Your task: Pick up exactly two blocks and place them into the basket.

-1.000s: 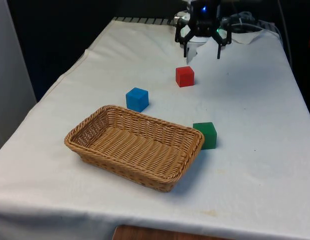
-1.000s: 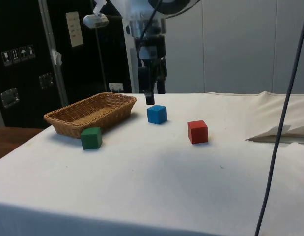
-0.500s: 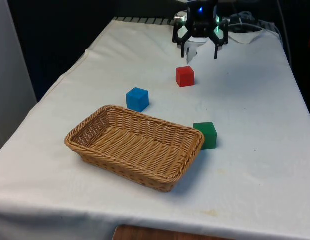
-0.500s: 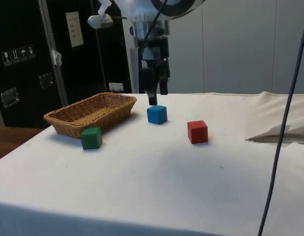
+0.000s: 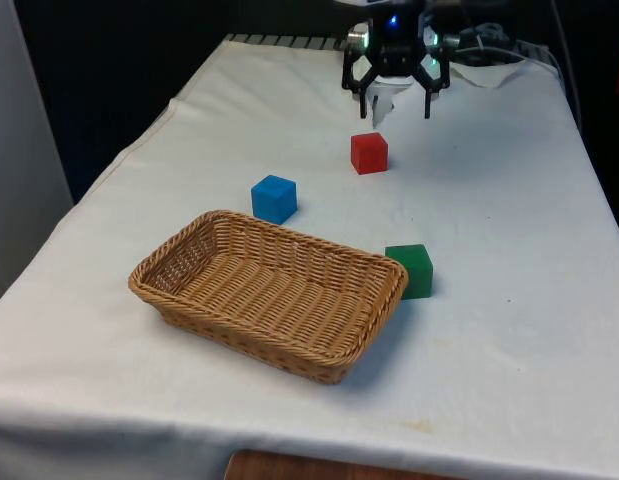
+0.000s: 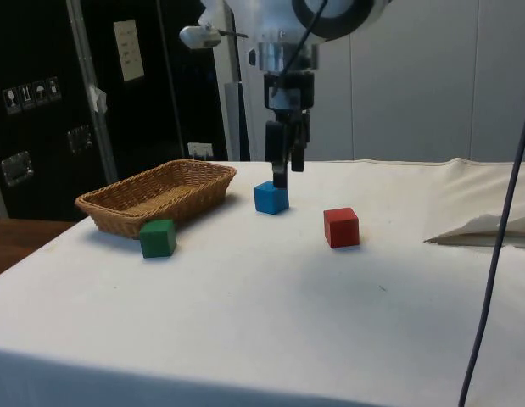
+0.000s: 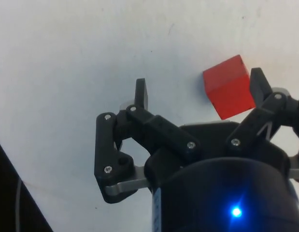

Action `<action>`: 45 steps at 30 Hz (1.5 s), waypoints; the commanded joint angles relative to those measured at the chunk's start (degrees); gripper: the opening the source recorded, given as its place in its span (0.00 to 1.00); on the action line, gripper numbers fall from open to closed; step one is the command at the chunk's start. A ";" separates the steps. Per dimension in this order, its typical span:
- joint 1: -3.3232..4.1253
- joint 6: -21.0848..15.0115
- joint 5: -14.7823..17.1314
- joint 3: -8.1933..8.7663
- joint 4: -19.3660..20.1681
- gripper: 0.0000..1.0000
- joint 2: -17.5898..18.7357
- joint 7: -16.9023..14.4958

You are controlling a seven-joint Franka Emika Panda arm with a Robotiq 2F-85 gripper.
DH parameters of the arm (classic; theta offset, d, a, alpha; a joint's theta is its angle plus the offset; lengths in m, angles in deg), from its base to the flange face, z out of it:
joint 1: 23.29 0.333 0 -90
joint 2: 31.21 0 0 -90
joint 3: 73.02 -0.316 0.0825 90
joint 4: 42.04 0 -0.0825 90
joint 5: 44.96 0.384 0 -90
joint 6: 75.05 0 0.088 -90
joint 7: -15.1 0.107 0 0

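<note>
Tool [image 5: 394, 108] fingers hang spread apart and hold nothing, raised above the white-clothed bench [image 5: 509, 220] at its far end. Just below and in front of it in the front view sits the red block [image 5: 369, 153]; the wrist view puts that red block [image 7: 229, 93] close against one finger, off to the side of the gap rather than squarely between the two. In the side view the tool [image 6: 283, 174] hangs nearer the camera than the blue block [image 6: 270, 197], with the red block [image 6: 341, 227] resting apart from it. The blue block [image 5: 274, 198] lies on the cloth between the red one and the wicker basket [image 5: 179, 268]. The green block [image 5: 410, 270] stands just beside the basket's rim on the front view's right. All three blocks rest on the bench outside the basket.
</note>
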 commanded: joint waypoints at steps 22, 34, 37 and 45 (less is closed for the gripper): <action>-1.15 -6.36 0.40 1.89 5.90 1.00 -1.20 -9.22; -1.32 -5.96 0.06 1.66 5.73 1.00 1.15 -13.69; -1.15 -6.65 0.92 1.43 6.25 1.00 1.32 -16.10; -1.20 -8.54 2.75 0.86 7.22 1.00 2.75 -20.74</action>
